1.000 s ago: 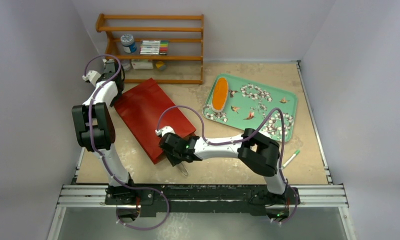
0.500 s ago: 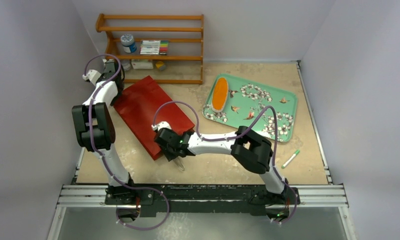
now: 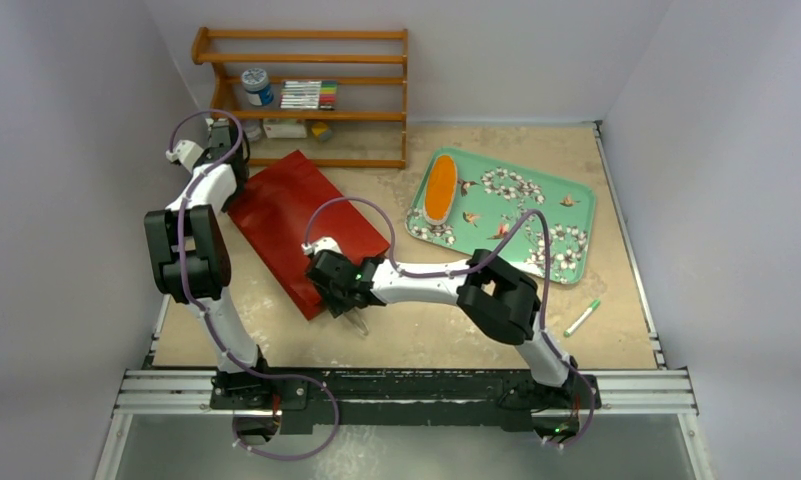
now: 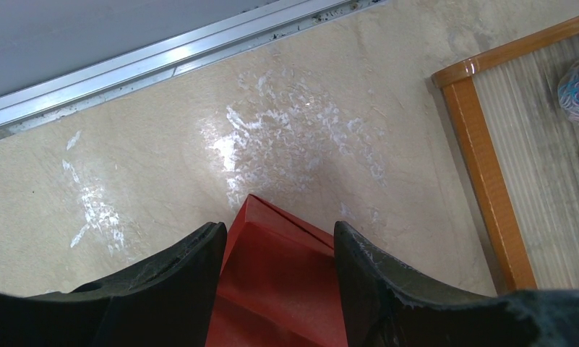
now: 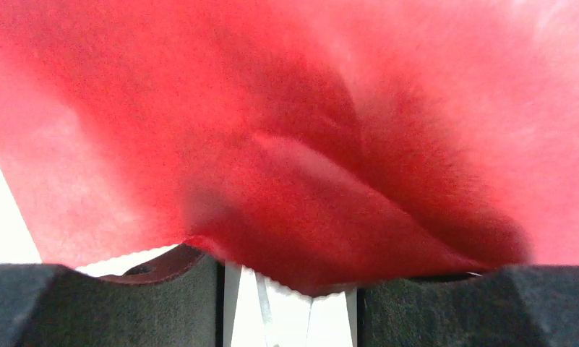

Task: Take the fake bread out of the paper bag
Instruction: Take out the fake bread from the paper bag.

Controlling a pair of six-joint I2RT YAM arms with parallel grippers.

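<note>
- Red paper fills the right wrist view: the right hand (image 3: 353, 313) sits at the near end of the paper bag (image 3: 296, 215), a little nearer the shelf than a second ago, and its elbow has shifted left.
- Its fingers (image 5: 91, 307) stand partly apart, with a fold of the bag and its zigzag rim drooping between them; I cannot tell whether they pinch the paper.
- At the bag's far corner, the left hand (image 4: 280, 289) is part open around the paper, which fills the gap between its fingers; this arm is unmoved.
- Between the two hands the bag lies flat and slantwise on the desk (image 3: 446, 335), where it lay before.
- One long oval loaf of fake bread (image 3: 438, 190) lies on the green flowered tray (image 3: 551, 200), well apart from the bag, to its right.
</note>
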